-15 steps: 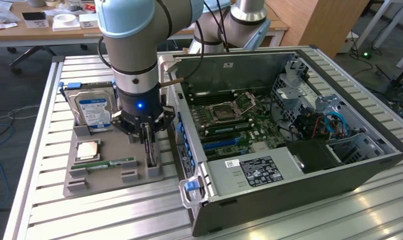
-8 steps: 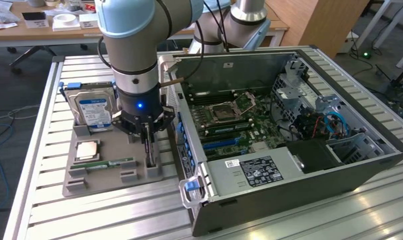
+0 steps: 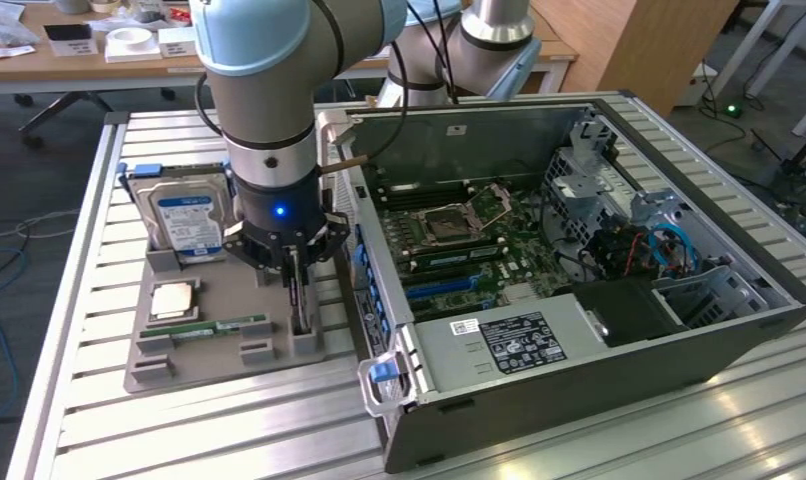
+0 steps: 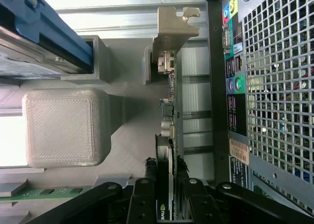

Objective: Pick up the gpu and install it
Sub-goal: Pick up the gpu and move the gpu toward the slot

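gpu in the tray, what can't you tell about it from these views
- Exterior view: the gpu stands edge-on in the grey tray; the tool and arm cover most of it.
- Wrist view: seen edge-on, so its faces are hidden; its end opposite the bracket is cut off by the picture's edge.

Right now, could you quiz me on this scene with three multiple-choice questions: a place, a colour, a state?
1. Where is the gpu? A on the floor; B standing in the grey holder, under the gripper; C on a shelf.
2. The hard drive has a label that is: A red; B yellow; C blue and white.
3. The computer case is: A open; B closed; C upside down.
Answers: B, the card stands on edge in its slot; C, the label faces the exterior view; A, the motherboard shows.
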You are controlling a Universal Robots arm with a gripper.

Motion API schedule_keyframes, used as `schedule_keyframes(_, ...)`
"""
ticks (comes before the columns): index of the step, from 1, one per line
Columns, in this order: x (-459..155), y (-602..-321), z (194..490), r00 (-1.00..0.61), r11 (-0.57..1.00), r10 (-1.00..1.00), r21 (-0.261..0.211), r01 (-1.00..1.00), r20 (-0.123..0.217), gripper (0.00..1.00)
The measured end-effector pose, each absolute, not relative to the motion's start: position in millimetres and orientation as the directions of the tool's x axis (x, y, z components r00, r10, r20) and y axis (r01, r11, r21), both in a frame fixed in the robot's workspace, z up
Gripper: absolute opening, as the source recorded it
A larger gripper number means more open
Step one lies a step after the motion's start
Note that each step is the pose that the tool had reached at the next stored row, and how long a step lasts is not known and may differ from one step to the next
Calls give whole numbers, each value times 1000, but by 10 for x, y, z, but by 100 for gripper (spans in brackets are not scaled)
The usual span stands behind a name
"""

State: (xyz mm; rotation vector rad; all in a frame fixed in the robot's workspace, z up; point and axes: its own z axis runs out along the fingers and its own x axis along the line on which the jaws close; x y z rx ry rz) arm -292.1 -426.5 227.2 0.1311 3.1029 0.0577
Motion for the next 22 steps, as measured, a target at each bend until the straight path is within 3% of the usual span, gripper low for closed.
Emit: schedule_keyframes(22,-2921,-4264,2289,-999,999,37,40,36,-34,26)
